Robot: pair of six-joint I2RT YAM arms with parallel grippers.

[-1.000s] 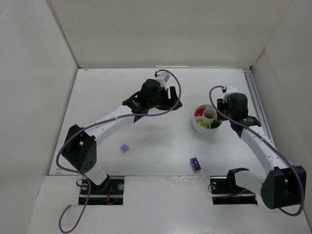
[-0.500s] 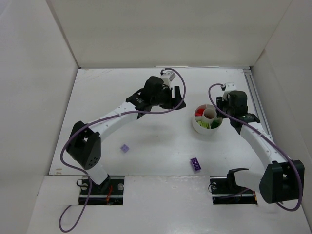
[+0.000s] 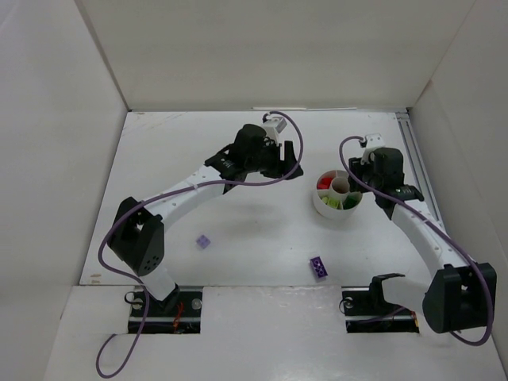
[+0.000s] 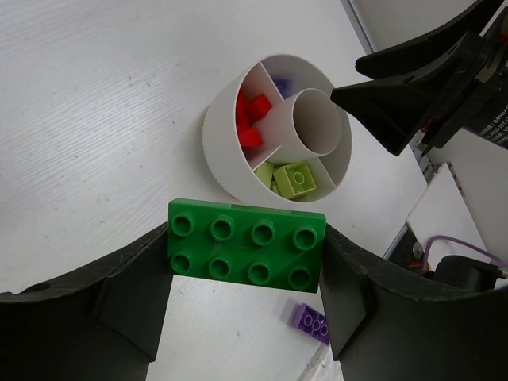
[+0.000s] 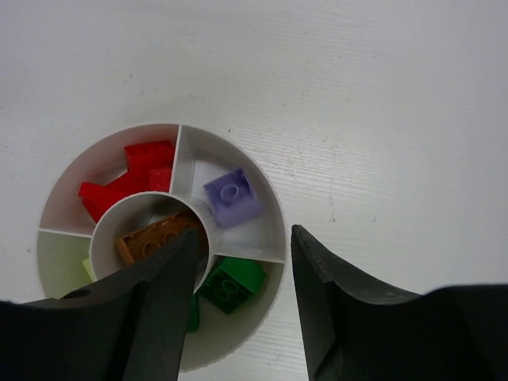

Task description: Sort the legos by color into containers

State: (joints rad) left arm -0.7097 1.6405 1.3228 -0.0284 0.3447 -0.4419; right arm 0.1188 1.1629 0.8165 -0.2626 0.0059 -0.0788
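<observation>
In the right wrist view we lose the dish's (image 5: 194, 167) near rim behind the fingers (image 5: 151, 317) of the right gripper (image 5: 244, 238); from above, its legos (image 3: 325, 182) look too small to count.

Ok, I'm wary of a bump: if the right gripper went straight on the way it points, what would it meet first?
Probably the white dish: the open right gripper points down into it, roughly at the divider between the lilac brick and the green bricks. Its height above is unclear.
</observation>
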